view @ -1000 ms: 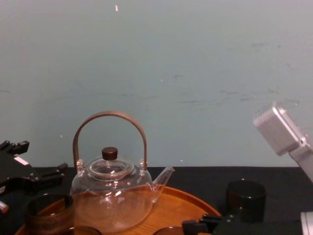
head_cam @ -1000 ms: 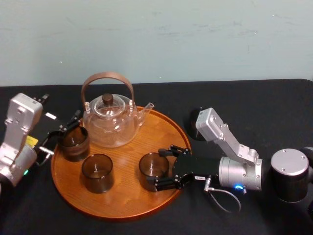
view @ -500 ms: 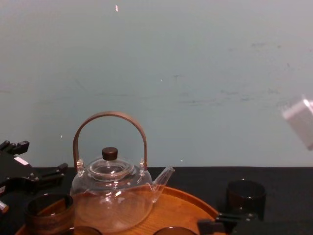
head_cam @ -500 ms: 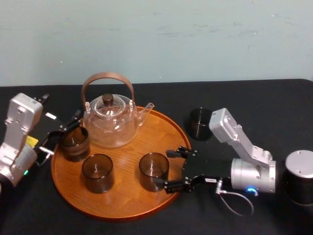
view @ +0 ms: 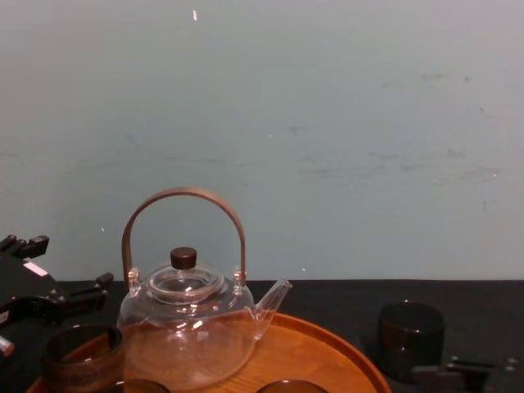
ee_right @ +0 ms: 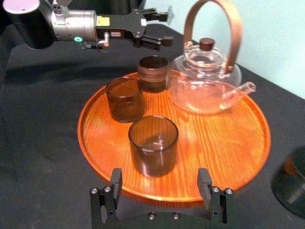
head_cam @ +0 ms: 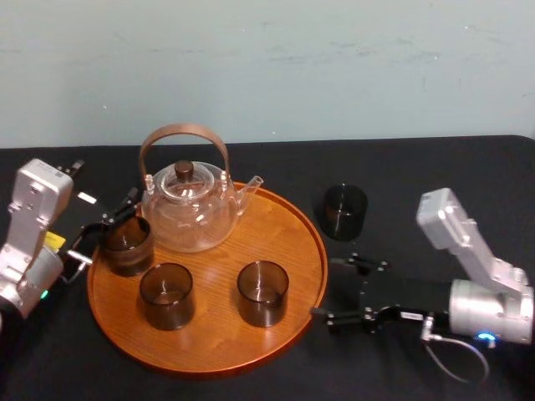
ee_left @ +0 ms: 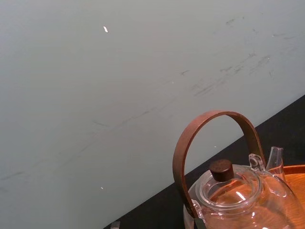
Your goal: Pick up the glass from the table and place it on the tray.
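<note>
The smoky glass (head_cam: 262, 292) stands upright on the tray (head_cam: 288, 238), at about 4 o'clock from the tray's centre and a little inside the rim, with nothing holding it. In the right wrist view this glass (ee_right: 153, 144) sits straight ahead of the gripper, apart from it, with the tray's rim (ee_right: 143, 193) lying between them.

Two more glasses share the tray: one (head_cam: 165, 294) at about 8 o'clock, and a brown-banded one (head_cam: 127, 244) at 10 o'clock close to the rim. The glass teapot (head_cam: 185, 205) with its arched brown handle fills the 12 o'clock part, its spout pointing toward 2 o'clock.

Off the tray, at 2 o'clock from it, a dark glass (head_cam: 344, 211) stands alone on the black table (head_cam: 418, 175), near the rim but not touching it.

The right gripper (head_cam: 328, 287) lies low over the table just outside the rim at 3 to 4 o'clock, its fingers spread wide and empty, pointing at the tray. The left gripper (head_cam: 107, 224) sits at the 10 o'clock edge, fingers parted and holding nothing. Its tips come close to the banded glass, though whether they touch it is hard to make out.
</note>
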Motion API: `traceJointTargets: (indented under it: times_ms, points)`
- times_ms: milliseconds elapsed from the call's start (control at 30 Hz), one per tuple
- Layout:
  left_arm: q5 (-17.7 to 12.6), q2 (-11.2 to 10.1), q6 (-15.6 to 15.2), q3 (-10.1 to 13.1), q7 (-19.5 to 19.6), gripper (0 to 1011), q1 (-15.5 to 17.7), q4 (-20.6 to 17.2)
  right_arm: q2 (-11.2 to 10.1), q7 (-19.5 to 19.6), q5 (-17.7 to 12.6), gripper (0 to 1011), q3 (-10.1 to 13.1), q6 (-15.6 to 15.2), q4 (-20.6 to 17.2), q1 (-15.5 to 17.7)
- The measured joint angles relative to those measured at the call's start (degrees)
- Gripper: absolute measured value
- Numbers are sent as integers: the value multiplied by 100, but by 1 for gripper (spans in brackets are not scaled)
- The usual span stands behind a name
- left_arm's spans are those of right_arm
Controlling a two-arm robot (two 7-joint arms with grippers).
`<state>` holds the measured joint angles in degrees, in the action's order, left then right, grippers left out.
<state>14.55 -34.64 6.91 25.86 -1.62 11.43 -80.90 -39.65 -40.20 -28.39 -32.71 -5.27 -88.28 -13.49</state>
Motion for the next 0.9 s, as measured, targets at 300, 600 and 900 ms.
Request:
traceJointTargets:
  times_ms: [300, 600, 900]
  points:
    - [0, 0, 0, 0, 0, 1001, 0, 0, -398, 236, -252, 1002, 432, 47, -275, 434]
    - [0, 0, 0, 0, 0, 1001, 0, 0, -344, 731, -354, 1002, 801, -138, -181, 577]
    - [0, 0, 0, 0, 0, 1001, 0, 0, -79, 1133, -353, 1002, 1020, -404, 121, 481]
